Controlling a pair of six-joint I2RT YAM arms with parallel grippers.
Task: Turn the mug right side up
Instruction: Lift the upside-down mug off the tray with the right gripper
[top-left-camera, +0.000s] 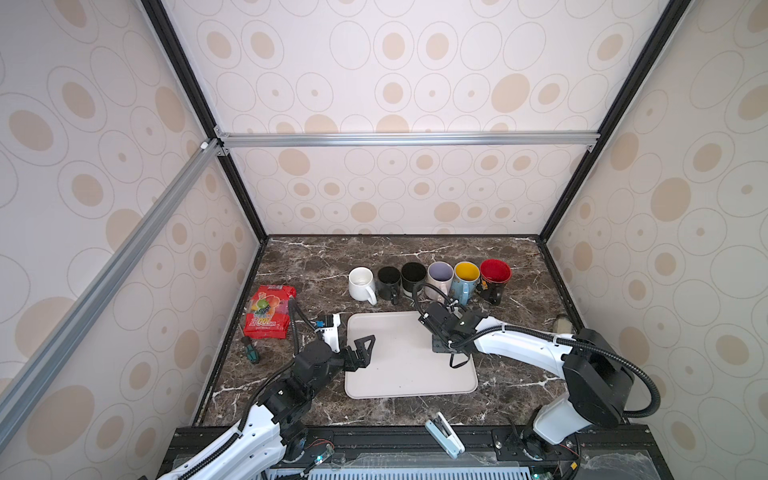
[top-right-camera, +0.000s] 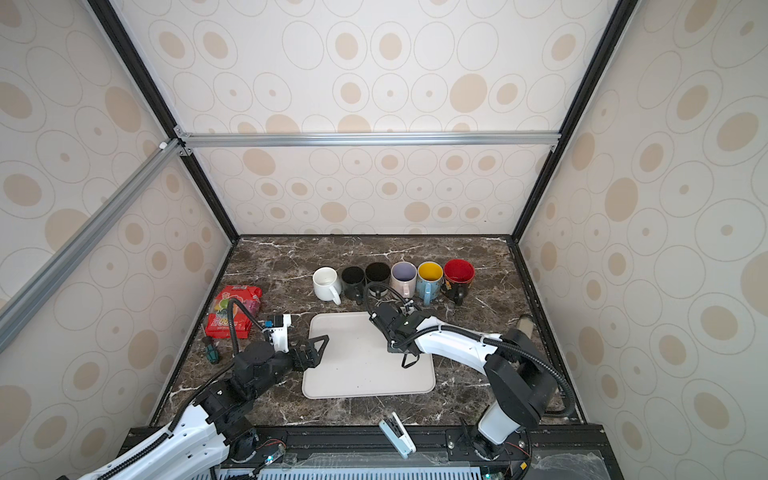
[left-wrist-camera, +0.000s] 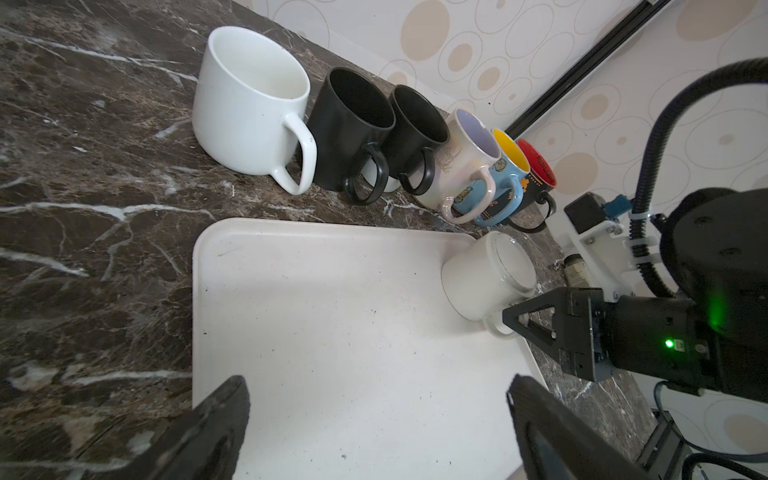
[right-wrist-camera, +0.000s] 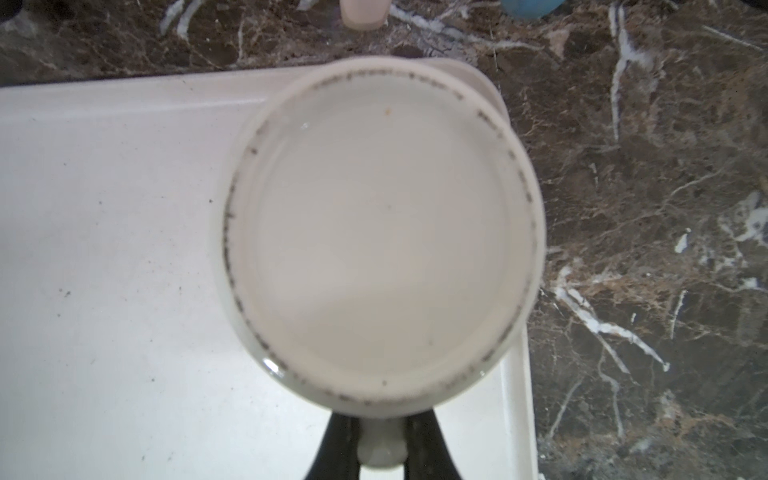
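A cream mug (left-wrist-camera: 486, 274) stands upside down, base up, at the far right corner of the pale tray (left-wrist-camera: 332, 311). The right wrist view looks straight down on the mug's round base (right-wrist-camera: 382, 232). My right gripper (right-wrist-camera: 381, 428) is shut on the mug's handle, a finger on each side. In both top views the right arm's wrist hides the mug. My left gripper (left-wrist-camera: 376, 399) is open and empty, raised over the tray's left part (top-left-camera: 365, 345), well apart from the mug.
Several upright mugs line the marble top behind the tray, from a white one (top-left-camera: 361, 282) to a red one (top-left-camera: 495, 274). At the left lie a red snack packet (top-left-camera: 268, 311) and a screwdriver (top-left-camera: 249, 351). A stapler (top-left-camera: 444, 434) lies at the front edge.
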